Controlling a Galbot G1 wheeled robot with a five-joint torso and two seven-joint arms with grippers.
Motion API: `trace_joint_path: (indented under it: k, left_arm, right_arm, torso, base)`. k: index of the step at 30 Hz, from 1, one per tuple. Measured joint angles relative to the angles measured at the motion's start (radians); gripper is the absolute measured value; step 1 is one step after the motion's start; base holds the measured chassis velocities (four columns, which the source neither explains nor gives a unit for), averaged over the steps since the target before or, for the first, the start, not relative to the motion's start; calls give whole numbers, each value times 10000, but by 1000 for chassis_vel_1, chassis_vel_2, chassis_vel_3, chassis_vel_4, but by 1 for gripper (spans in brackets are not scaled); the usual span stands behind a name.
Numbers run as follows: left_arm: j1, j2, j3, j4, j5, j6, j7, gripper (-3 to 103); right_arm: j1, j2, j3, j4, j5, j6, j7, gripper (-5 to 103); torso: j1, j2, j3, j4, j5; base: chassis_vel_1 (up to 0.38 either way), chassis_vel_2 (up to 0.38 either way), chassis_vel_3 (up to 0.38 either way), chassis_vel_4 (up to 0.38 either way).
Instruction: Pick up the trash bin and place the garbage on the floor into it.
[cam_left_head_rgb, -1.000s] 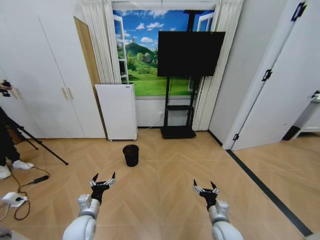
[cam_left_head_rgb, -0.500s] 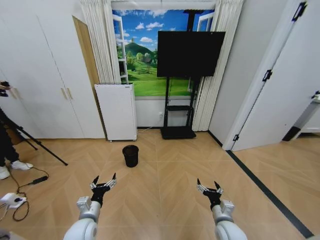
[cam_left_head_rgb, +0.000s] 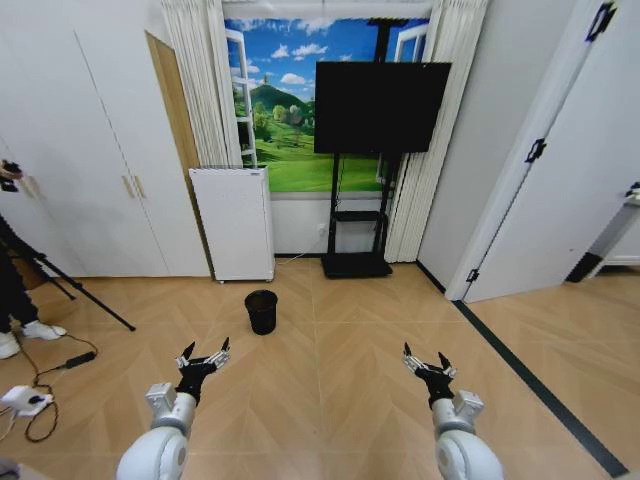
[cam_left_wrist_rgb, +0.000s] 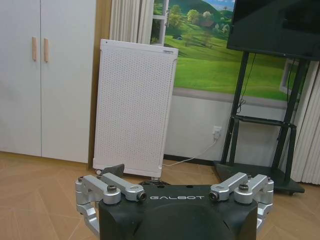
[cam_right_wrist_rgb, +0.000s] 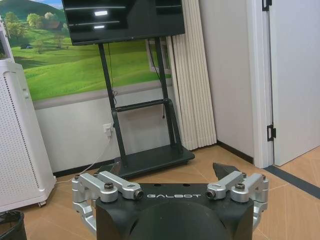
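Fingers spread wide on left gripper (cam_left_head_rgb: 204, 354) and right gripper (cam_left_head_rgb: 429, 362), both empty above floor (cam_left_head_rgb: 320, 400), well short of trash bin (cam_left_head_rgb: 261, 311).

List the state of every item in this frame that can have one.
trash bin: upright on the floor, untouched
left gripper: jaws open, empty, raised over the floor
right gripper: jaws open, empty, raised over the floor
television: screen off
cabinet doors: shut

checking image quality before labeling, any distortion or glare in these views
Head view: wide-angle bending, the door frame leans outward; soft shadow beside the trash bin. Right wrist view: ceiling lights reflect as glare on the TV screen. Left wrist view: evenly lit, the white perforated appliance looks sharp.
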Motion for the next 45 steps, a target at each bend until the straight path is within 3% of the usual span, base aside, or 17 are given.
trace_joint_path:
  k: [45]
  left_arm:
    - [1,-9,-4,12,25,-6,23,100]
  right_arm:
    - [-6,-1,-15,-4,-35,-22,1,100]
  torso:
    - [0,-3,-1,0,0]
  base:
    - [0,0,0,0]
